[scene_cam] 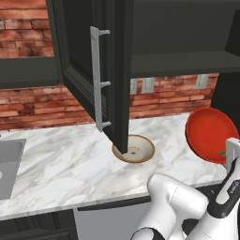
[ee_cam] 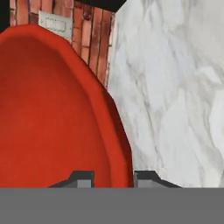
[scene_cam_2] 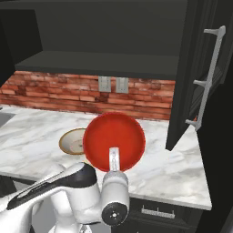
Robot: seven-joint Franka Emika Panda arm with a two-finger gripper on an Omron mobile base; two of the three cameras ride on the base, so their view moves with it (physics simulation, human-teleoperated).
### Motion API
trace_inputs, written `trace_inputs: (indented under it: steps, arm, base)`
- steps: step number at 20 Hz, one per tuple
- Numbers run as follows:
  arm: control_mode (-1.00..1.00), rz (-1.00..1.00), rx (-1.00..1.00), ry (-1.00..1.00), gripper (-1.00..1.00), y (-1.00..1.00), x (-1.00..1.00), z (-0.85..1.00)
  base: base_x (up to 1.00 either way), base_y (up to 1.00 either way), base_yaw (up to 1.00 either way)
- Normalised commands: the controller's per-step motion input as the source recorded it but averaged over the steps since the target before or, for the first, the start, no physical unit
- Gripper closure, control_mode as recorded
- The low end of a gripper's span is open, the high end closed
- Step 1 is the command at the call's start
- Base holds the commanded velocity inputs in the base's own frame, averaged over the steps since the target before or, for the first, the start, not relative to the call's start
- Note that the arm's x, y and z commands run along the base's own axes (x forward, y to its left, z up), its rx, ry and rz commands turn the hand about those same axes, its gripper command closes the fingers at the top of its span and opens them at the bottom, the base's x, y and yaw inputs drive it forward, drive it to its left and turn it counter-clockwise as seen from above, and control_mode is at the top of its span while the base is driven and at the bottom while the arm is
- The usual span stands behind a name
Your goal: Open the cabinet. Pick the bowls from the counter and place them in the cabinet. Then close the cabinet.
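In the left base view you see the cabinet [scene_cam: 101,79] with its door swung open over the counter [scene_cam: 70,159]; the tan-rimmed bowl [scene_cam: 136,149] lies flat just behind the door edge; the red bowl [scene_cam: 208,136] is lifted at the right. In the right base view the red bowl [scene_cam_2: 113,141] stands tilted above the counter, in front of the tan-rimmed one. In the hand view the gripper [ee_cam: 113,179] is closed on the red bowl's rim, one finger each side.

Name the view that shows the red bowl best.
Right base view: the whole red bowl faces the camera, gripped at its lower rim. Left base view shows it tilted, partly behind the arm; hand view shows a close-up of its rim.
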Motion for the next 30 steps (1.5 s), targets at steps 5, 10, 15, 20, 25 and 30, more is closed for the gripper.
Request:
trace_inputs:
  steps: [5,10,15,20,25,30]
  arm:
    - [-1.00,-0.12,-0.02,-0.12,1.00,0.09,-0.31,1.00]
    - [-1.00,-0.14,0.02,0.13,1.00,0.00,0.00,1.00]
    - [-1.00,-0.12,0.01,0.16,1.00,0.00,0.08,1.00]
    - [-1.00,-0.07,0.05,0.00,1.00,-0.07,0.00,1.00]
    - [-1.00,-0.06,0.07,-0.01,1.00,-0.04,0.07,0.80]
    - [-1.00,-0.03,0.01,0.01,1.00,0.00,0.35,0.54]
  base:
    - [0.00,0.00,0.00]
    - [0.00,0.00,0.00]
    - [0.00,0.00,0.00]
    - [0.00,0.00,0.00]
    - [0.00,0.00,0.00]
    - [0.00,0.00,0.00]
